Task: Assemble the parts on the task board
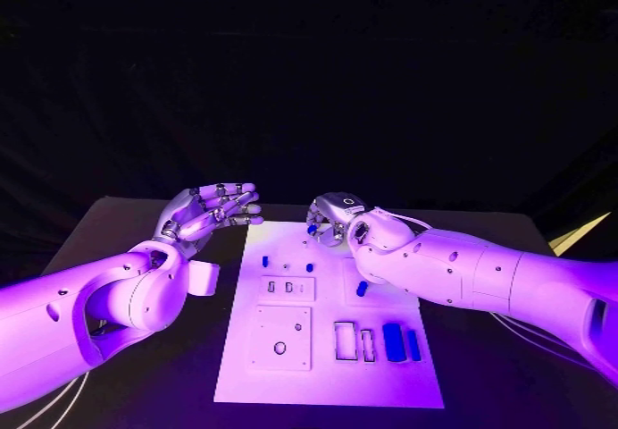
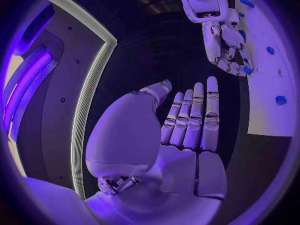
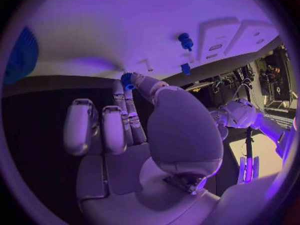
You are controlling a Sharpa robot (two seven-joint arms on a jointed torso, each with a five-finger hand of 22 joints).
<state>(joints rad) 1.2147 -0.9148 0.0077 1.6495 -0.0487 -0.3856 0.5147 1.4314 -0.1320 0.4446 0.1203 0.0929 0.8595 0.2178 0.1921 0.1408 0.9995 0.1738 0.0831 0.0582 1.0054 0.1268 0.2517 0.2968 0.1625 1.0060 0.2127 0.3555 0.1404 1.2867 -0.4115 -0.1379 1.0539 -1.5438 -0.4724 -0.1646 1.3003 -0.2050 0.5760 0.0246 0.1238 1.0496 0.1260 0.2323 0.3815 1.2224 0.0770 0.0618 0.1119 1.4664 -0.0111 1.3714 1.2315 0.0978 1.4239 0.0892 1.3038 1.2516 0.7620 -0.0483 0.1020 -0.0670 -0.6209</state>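
Note:
The white task board [image 1: 329, 375] lies in the middle of the table. My right hand [image 1: 338, 217] hovers over the board's far edge with its fingers pointing down, pinching a small blue part [image 3: 127, 80] between thumb and fingertips; the same blue part [image 2: 248, 71] shows at its fingertips in the left wrist view. My left hand [image 1: 212, 210] is raised beside the board's far left corner, fingers apart and holding nothing. Small blue pegs [image 1: 265, 261] [image 1: 311, 265] [image 1: 362, 288] stand on the board. Two blue blocks [image 1: 393, 341] [image 1: 414, 344] sit near its right edge.
Two raised white plates [image 1: 288, 288] [image 1: 281, 338] with holes sit on the board's left half. Open rectangular slots [image 1: 346, 340] lie beside the blue blocks. Black table [image 1: 142, 223] surrounds the board. A white block [image 1: 206, 279] is fixed to my left wrist.

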